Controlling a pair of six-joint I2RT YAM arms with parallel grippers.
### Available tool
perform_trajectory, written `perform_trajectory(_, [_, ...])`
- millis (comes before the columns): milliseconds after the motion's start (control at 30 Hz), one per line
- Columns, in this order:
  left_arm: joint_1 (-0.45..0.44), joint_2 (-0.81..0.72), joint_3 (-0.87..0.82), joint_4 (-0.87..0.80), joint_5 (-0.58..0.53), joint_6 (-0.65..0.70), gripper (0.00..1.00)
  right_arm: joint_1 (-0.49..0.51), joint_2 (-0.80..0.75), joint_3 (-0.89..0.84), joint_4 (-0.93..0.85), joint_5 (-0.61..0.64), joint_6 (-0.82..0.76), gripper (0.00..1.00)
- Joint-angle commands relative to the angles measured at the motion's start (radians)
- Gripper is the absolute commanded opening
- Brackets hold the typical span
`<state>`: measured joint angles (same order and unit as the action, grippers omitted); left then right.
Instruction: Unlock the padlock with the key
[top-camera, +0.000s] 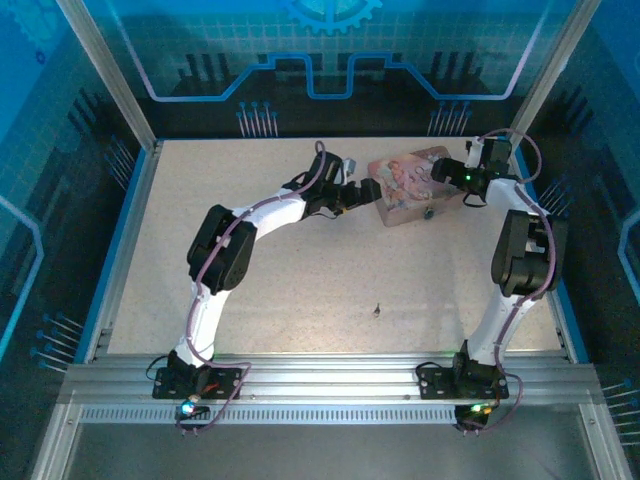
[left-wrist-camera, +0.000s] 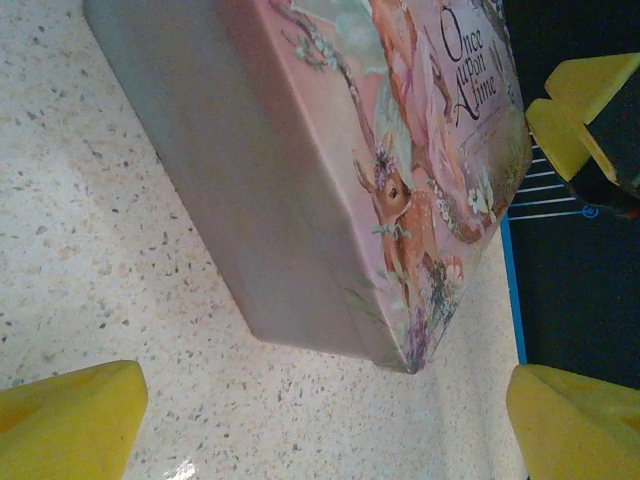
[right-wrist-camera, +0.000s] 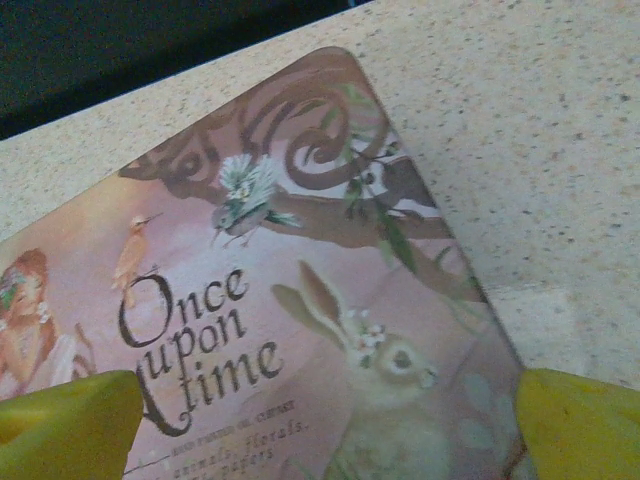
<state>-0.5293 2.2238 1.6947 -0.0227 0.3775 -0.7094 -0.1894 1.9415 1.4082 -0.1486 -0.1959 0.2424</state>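
The top view carries a strong blue cast; light falls evenly from above on the table (top-camera: 300, 270), leaving only soft shadows beside the arms (top-camera: 215, 260). Both wrist views are warmer and bright: the tin (left-wrist-camera: 300, 180) print is fairly sharp, the yellow claw fingertips (left-wrist-camera: 70, 420) in the near corners out of focus.

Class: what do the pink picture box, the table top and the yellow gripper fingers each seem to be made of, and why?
Pink box: probably thin printed metal, a tin, going by its smooth picture-printed faces, rounded corners and soft sheen.
Table top: speckled, stone-like composite or laminate with a matte finish; which one is unclear.
Left gripper's yellow fingers: likely foam or rubber, with a dull surface and softly rounded edges.
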Motion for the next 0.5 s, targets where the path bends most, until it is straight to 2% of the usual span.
perform_trajectory(0, [-0.011, 0.037, 0.056, -0.022, 0.034, -0.018, 0.93, -0.021, -0.019, 0.012, 0.009, 0.04, 0.001, 0.97])
perform_trajectory(333, [-0.011, 0.105, 0.137, -0.037, 0.052, -0.024, 0.91, -0.022, 0.106, 0.138, -0.094, -0.046, -0.025, 0.98])
perform_trajectory(467, [-0.011, 0.126, 0.159, -0.042, 0.057, -0.027, 0.91, -0.022, 0.149, 0.194, -0.169, -0.095, -0.069, 0.93])
